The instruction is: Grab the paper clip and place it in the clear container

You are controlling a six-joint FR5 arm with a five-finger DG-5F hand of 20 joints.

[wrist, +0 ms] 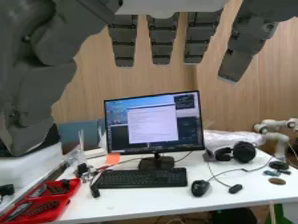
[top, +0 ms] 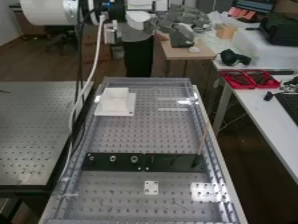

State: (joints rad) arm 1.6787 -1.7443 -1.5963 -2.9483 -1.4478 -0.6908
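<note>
Your hand (top: 182, 21): raised, fingers straight and spread.
White block (top: 116, 98): near the tabletop's (top: 126, 134) far left corner.
Black strip (top: 174, 161): lies crosswise, toward the near edge.

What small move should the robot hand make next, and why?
I'd probably tilt the robot hand down toward the perforated bench top: it is raised high, fingers extended, and seems to face the monitor rather than the bench.

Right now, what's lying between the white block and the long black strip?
Nothing: in the high view, the board between the white block and the black strip is bare, with rows of little holes.
</note>
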